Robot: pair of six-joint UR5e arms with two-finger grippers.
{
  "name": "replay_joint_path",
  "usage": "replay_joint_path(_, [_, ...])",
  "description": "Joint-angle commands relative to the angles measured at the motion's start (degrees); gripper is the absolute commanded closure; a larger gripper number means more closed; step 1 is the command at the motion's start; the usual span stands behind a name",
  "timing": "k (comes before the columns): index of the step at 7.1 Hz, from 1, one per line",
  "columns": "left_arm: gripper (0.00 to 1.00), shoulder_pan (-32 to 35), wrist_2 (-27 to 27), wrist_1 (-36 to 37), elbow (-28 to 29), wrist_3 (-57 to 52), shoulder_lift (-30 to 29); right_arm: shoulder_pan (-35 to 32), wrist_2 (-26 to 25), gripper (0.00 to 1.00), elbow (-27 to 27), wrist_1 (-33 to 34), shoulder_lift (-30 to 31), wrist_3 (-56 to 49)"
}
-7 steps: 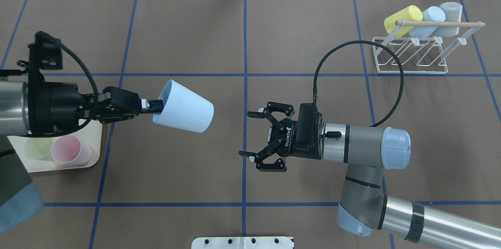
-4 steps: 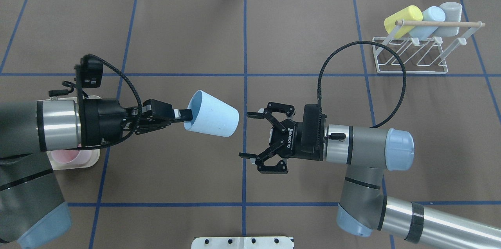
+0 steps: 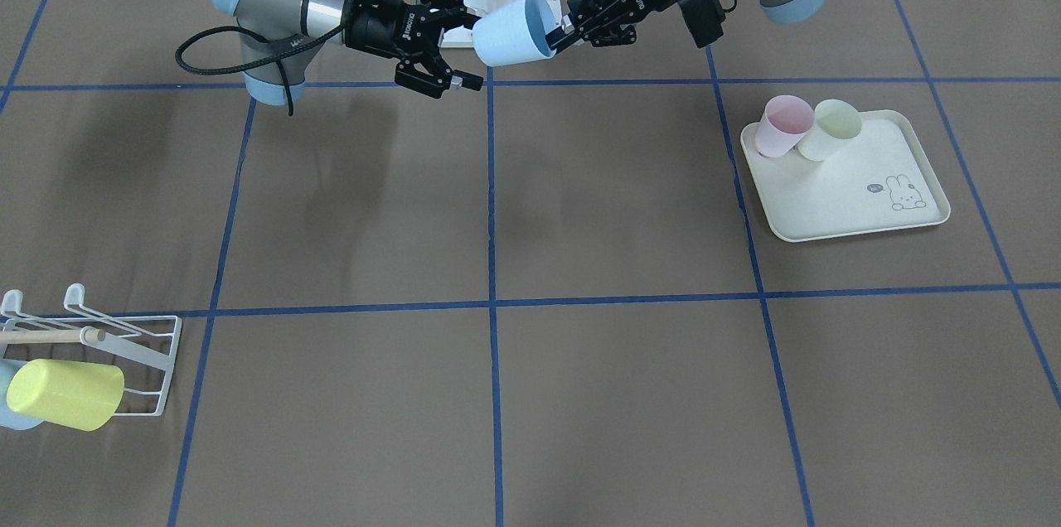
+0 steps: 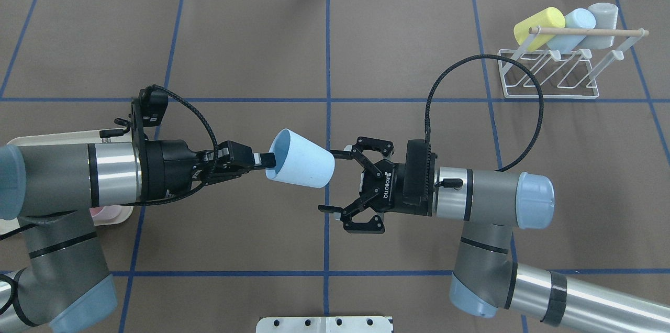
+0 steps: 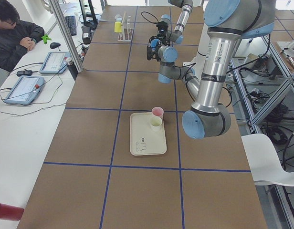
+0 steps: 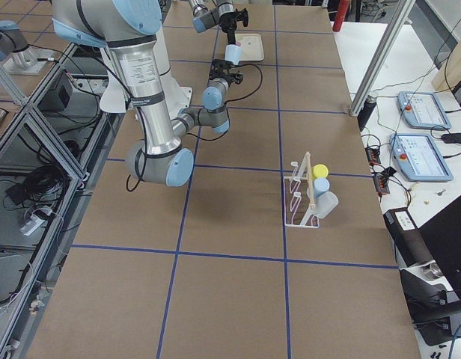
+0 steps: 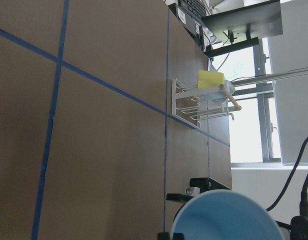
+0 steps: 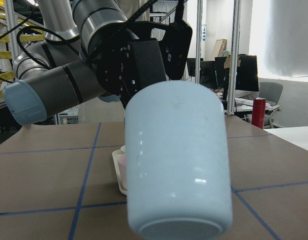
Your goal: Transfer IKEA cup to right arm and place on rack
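My left gripper (image 4: 266, 159) is shut on the rim of a light-blue cup (image 4: 301, 166) and holds it sideways in the air, base towards the right arm (image 4: 492, 191). My right gripper (image 4: 331, 182) is open, and its upper finger is beside the cup's base. In the front-facing view the cup (image 3: 510, 30) hangs between the left gripper (image 3: 564, 34) and the open right gripper (image 3: 474, 49). The right wrist view shows the cup's base (image 8: 176, 160) close up. The white wire rack (image 4: 549, 76) with its wooden rod stands at the far right.
The rack holds a yellow cup (image 4: 539, 25), a light-blue cup (image 4: 573, 26) and a grey cup (image 4: 601, 18). A cream rabbit-printed tray (image 3: 845, 195) on my left side holds a pink cup (image 3: 783, 125) and a pale green cup (image 3: 831, 129).
My left arm has moved right with the light-blue cup, bringing its base up to the right gripper's fingers. The right gripper has stayed open and almost still.
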State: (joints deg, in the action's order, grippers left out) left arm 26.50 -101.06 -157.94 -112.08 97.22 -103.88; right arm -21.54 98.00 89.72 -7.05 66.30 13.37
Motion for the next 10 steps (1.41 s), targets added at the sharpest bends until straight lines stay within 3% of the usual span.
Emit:
replay_joint_path(1, [1.0,-1.5,1.0,0.0,0.5,-0.2,-0.1,-0.1,0.0,0.02,0.1,-0.1,0.0,-0.1])
replay_joint_path(8, [1.0,-3.1,2.3,0.0,2.7,-0.4,-1.4,0.0,0.0,0.13,0.1,0.0,0.0,-0.2])
replay_joint_path(9, [1.0,-3.1,2.2,0.0,2.7,-0.4,-1.4,-0.1,0.0,0.19,0.2,0.0,0.1,-0.4])
replay_joint_path(10, [1.0,-3.1,2.2,0.0,2.7,-0.4,-1.5,-0.2,0.1,0.36,0.2,0.0,0.1,-0.4])
